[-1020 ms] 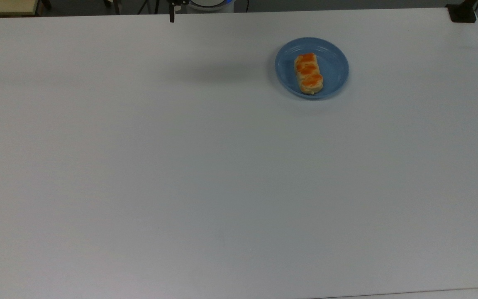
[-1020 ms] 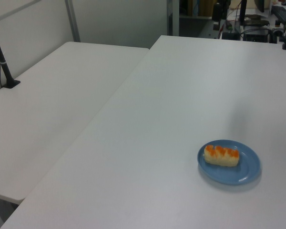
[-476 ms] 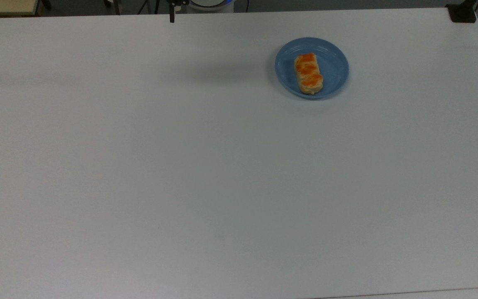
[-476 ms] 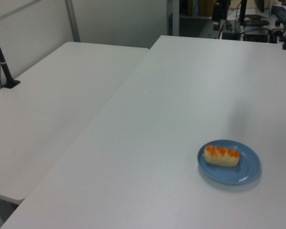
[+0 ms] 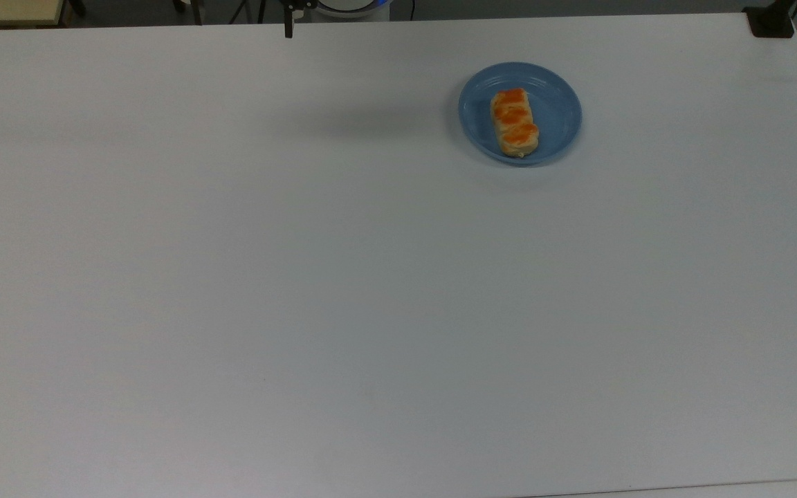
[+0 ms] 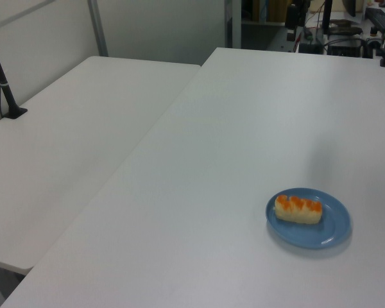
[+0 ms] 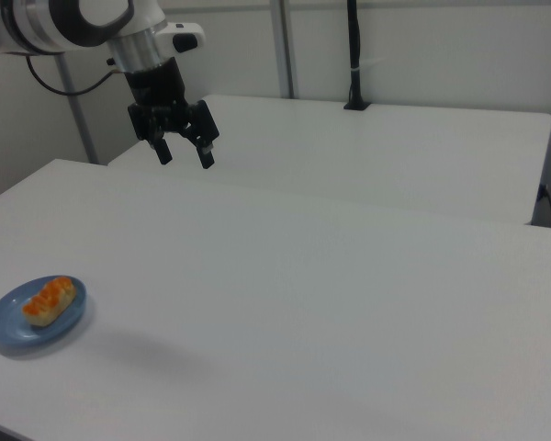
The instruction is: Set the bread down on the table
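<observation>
The bread [image 5: 515,122] [image 6: 298,209] [image 7: 50,301], a pale-tan roll with orange glazed bumps, lies on a round blue plate [image 5: 554,117] [image 6: 333,228] [image 7: 9,326]. The plate stands on the white table [image 5: 343,277] [image 6: 231,160] [image 7: 331,303]. In the right view my gripper [image 7: 185,154] hangs open high above the table, well to the right of the plate and far from the bread, with nothing between its fingers. One dark fingertip [image 5: 288,29] shows at the top view's upper edge.
A second white table [image 6: 58,147] [image 7: 395,147] adjoins this one. A black post [image 6: 3,83] [image 7: 354,55] is clamped to it. A black clamp [image 5: 771,21] sits at the top view's upper right corner. Equipment and cables [image 6: 333,32] stand beyond the left view's far table edge.
</observation>
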Controlling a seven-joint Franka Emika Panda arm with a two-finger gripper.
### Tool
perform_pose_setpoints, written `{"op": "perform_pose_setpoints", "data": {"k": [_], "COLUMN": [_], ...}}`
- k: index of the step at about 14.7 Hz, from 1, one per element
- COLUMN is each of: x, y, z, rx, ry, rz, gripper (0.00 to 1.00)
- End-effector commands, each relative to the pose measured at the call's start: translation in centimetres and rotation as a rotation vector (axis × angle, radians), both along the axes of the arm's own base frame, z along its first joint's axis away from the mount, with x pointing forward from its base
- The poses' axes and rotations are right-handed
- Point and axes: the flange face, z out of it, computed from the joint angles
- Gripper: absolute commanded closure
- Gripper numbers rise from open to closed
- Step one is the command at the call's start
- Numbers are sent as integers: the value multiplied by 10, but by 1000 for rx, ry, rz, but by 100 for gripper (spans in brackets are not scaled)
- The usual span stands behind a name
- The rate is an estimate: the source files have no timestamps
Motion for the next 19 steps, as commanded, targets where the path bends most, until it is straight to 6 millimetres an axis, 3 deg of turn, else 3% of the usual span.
{"op": "perform_pose_setpoints", "data": {"k": [1,7,10,15,19], "x": [-2,-14,-23,-28,-44], "y": [6,16,23,56,110], "z": [4,-5,-8,-31,-60], "rx": [20,13,45,154,162], "ry": [-16,108,163,200,219], "rz": [-15,156,154,286,369], "gripper": [0,0,0,0,0]}}
